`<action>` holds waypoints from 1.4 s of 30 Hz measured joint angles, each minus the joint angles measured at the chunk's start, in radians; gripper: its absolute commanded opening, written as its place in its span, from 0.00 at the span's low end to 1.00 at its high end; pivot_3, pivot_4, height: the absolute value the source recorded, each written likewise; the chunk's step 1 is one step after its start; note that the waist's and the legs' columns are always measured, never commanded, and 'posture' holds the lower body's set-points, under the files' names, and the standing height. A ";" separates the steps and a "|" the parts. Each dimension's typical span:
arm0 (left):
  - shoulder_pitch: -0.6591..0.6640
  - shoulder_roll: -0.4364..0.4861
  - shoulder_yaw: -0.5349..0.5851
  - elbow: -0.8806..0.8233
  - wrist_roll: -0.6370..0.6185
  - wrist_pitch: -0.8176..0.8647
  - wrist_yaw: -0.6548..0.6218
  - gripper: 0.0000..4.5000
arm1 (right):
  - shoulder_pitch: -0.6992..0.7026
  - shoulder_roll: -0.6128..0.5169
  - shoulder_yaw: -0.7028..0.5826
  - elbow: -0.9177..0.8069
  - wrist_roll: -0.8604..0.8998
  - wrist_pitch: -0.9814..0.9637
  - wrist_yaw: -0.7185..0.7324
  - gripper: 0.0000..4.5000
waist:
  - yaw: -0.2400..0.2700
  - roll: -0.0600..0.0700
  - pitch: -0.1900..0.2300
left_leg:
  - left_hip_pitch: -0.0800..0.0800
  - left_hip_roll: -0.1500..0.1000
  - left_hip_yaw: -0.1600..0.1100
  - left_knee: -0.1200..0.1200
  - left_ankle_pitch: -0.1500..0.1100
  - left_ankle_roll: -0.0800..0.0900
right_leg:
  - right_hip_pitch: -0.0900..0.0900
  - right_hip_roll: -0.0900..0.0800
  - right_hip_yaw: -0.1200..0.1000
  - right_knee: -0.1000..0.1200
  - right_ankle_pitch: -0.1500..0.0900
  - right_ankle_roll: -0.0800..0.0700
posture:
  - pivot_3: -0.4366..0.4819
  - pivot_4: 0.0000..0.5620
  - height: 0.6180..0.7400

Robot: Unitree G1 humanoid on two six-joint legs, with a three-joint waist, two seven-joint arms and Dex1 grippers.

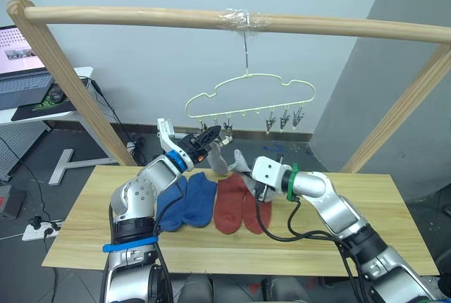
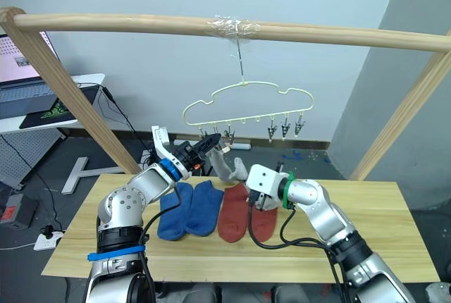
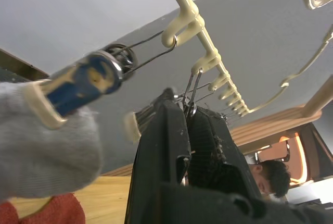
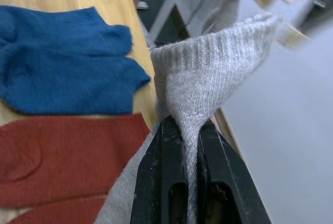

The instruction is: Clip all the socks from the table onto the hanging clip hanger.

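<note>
The pale yellow-green clip hanger (image 1: 248, 96) hangs by its hook from the taped pole. My left gripper (image 1: 211, 134) is raised to the left-hand clips and, in the left wrist view, is shut on one metal clip (image 3: 190, 89). My right gripper (image 4: 190, 126) is shut on a light grey sock (image 1: 224, 160), holding it up so that its cuff is just under those clips. Two blue socks (image 1: 187, 201) and two rust-red socks (image 1: 236, 206) lie flat side by side on the wooden table (image 1: 366, 211), under both arms.
A thick wooden frame pole (image 1: 141, 15) spans the scene, with slanted legs at both table ends. A white desk (image 1: 42, 109) with a laptop stands at the far left. A person (image 3: 271, 174) shows at the lower right of the left wrist view. A power strip (image 1: 39, 229) lies on the floor.
</note>
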 measured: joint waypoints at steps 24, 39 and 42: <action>0.020 0.007 -0.044 -0.036 0.001 -0.001 -0.003 0.02 | -0.091 -0.001 0.038 0.065 -0.120 -0.051 0.038 0.01 | -0.001 0.000 0.000 | 0.000 0.000 0.000 0.000 0.000 0.000 | -0.001 0.000 0.000 0.000 0.000 0.000 | 0.56 0.14 1.00; 0.020 0.015 -0.067 -0.036 0.001 0.005 -0.012 0.02 | -0.091 0.010 0.032 0.054 -0.122 -0.047 0.018 0.01 | -0.002 0.000 0.000 | -0.001 0.000 0.000 -0.001 0.000 0.000 | -0.001 0.000 0.000 0.000 0.000 0.000 | 0.55 0.14 1.00; 0.020 0.018 -0.066 -0.036 0.001 0.005 -0.012 0.02 | -0.088 -0.007 0.027 0.033 -0.121 -0.046 0.018 0.01 | -0.002 0.000 0.000 | -0.001 0.000 0.000 -0.001 0.000 0.000 | -0.001 0.000 0.000 0.000 0.000 0.000 | 0.55 0.14 1.00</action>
